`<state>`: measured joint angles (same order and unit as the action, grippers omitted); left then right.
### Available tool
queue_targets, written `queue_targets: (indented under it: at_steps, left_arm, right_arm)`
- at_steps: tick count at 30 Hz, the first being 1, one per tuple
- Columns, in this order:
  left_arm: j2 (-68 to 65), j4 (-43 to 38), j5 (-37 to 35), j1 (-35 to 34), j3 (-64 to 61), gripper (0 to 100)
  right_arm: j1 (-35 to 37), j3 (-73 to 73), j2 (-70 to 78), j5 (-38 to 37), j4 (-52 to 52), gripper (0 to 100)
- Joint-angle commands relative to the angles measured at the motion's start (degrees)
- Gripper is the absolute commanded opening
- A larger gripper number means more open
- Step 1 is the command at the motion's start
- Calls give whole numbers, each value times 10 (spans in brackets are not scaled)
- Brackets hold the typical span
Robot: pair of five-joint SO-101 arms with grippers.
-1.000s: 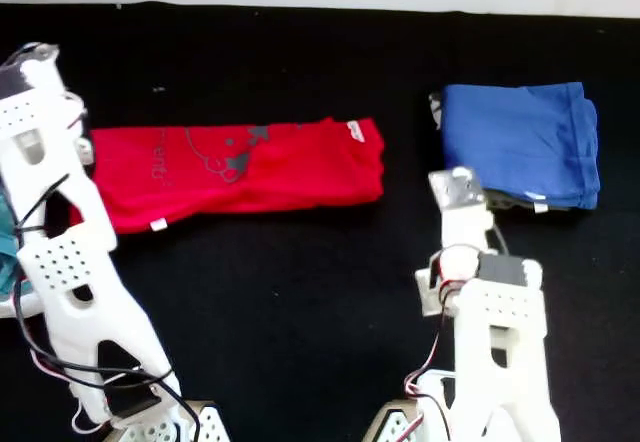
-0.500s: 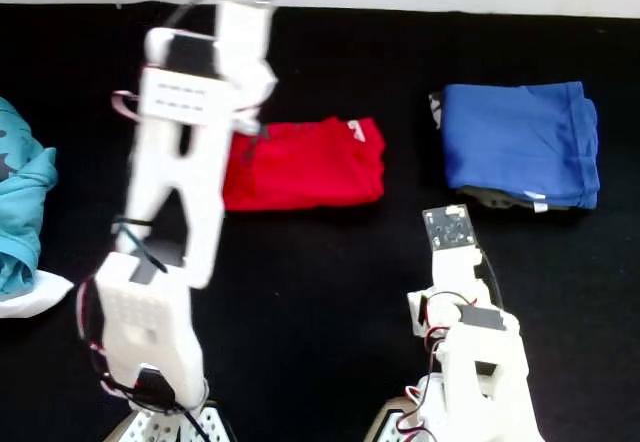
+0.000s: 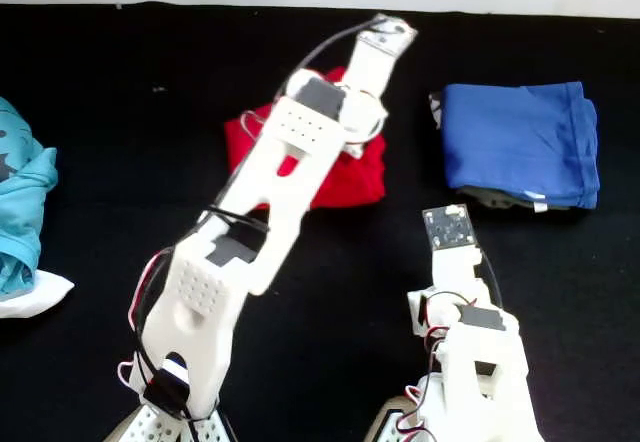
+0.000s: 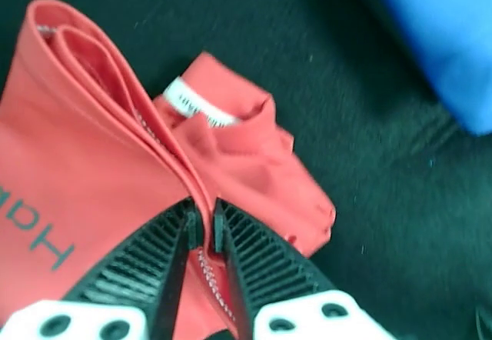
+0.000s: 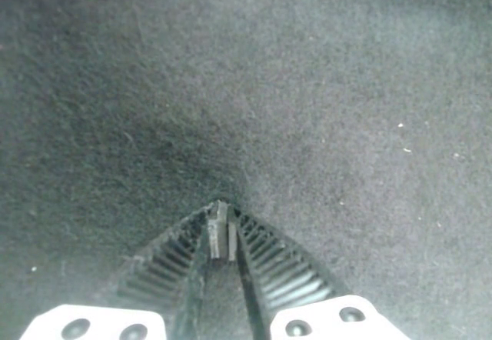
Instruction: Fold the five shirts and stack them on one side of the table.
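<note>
Left gripper [image 4: 204, 221]: jaws are sitting almost fully closed, clamping the layered fold edge of the red shirt [image 4: 92, 171], with just the cloth filling the gap between the ribbed pads. The shirt's white neck label [image 4: 198, 103] is lying just past the pinch, and a corner of the blue shirt [image 4: 446, 40] is showing well apart from it. Right gripper [image 5: 223, 232]: jaws are pressing together on nothing and pointing down at the black table [image 5: 307, 86]. In the high view, the left arm [image 3: 270, 222] is stretching diagonally from the lower left up to upper centre, covering much of the red shirt [image 3: 345, 177], which is lying bunched at upper centre. The right arm [image 3: 475, 352] is sitting at the lower right, apart from all the cloth. The blue shirt [image 3: 520, 142] is lying folded at the upper right, on top of a dark garment [image 3: 500, 199] that is peeking out under its lower edge. A teal shirt [image 3: 20, 202] is lying crumpled at the left edge.
</note>
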<state>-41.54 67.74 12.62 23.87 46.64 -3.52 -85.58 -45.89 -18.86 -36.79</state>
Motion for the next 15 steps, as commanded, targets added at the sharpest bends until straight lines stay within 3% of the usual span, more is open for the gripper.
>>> queue_targets:
  at_steps: [1,6,9,11,15]
  left_arm:
    - [0,-44,1,21,4,14]
    - [-2,-52,-12,26,4,82]
    - [4,-47,-106,12,27,146]
    - [11,-19,-149,-1,52,157]
    - [15,61,-151,-36,87,144]
  right_arm:
    - [-5,-13,0,-1,16,6]
    - [-5,-12,0,-1,16,6]
    - [-5,-12,0,-1,16,6]
    - [-5,-12,0,-1,16,6]
    - [-5,-12,0,-1,16,6]
